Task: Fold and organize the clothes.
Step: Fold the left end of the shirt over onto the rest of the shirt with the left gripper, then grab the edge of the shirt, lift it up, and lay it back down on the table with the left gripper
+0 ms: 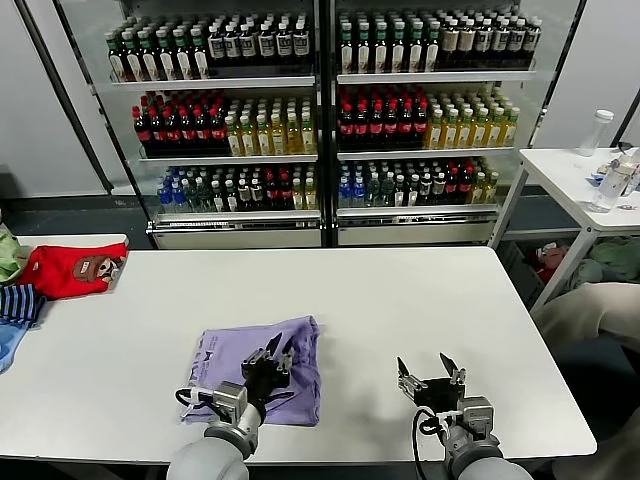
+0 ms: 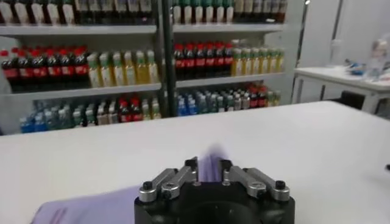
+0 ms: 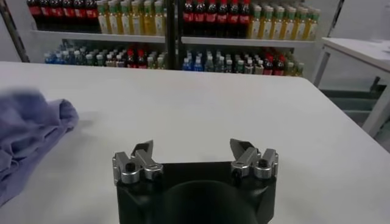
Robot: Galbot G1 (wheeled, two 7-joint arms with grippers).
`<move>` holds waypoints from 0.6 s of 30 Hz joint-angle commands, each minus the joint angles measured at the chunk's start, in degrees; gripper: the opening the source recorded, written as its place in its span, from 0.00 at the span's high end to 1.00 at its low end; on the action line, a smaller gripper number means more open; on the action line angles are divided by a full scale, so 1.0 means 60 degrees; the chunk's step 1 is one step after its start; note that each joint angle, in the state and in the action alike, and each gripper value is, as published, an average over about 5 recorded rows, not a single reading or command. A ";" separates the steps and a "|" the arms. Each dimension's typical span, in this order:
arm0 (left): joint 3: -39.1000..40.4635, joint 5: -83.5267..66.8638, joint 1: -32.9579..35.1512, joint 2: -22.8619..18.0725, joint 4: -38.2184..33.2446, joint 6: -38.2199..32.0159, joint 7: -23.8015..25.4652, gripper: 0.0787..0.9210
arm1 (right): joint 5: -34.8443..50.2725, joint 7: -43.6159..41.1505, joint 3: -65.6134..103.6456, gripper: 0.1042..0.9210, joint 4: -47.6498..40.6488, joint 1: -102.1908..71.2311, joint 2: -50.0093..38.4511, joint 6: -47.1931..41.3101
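The lavender T-shirt (image 1: 232, 362) lies folded into a rough rectangle on the white table (image 1: 400, 300), near the front edge and left of centre. My left gripper (image 1: 277, 350) is over the shirt's right part, shut on a pinch of its purple fabric; in the left wrist view the cloth (image 2: 85, 206) rises between the narrow jaws of that gripper (image 2: 209, 164). My right gripper (image 1: 430, 368) is open and empty, well above the bare table to the right of the shirt. The right wrist view shows its jaws (image 3: 192, 146) wide apart and the shirt's edge (image 3: 30, 131) off to one side.
A red garment with a cartoon patch (image 1: 75, 268) and a navy-striped garment (image 1: 18, 302) lie at the table's far left end. Drink coolers (image 1: 320, 120) stand behind the table. A white side table (image 1: 585, 180) with bottles is at the right.
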 commanded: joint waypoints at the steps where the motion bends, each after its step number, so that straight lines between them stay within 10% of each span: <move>1: -0.1092 -0.0126 0.0650 0.0633 -0.1707 -0.0595 -0.0002 0.63 | -0.0003 -0.0028 -0.0051 0.12 -0.0153 0.0116 0.0030 0.0003; 8: -0.4363 -0.0785 0.1942 0.1733 -0.0164 -0.0577 -0.0113 0.40 | -0.0005 -0.0119 -0.0087 0.12 -0.0320 0.0228 0.0100 0.0063; 18: -0.4308 -0.2914 0.1522 0.1373 0.1600 0.0043 0.0325 0.12 | -0.0040 -0.0140 0.0003 0.12 -0.0364 0.0140 0.0086 0.0113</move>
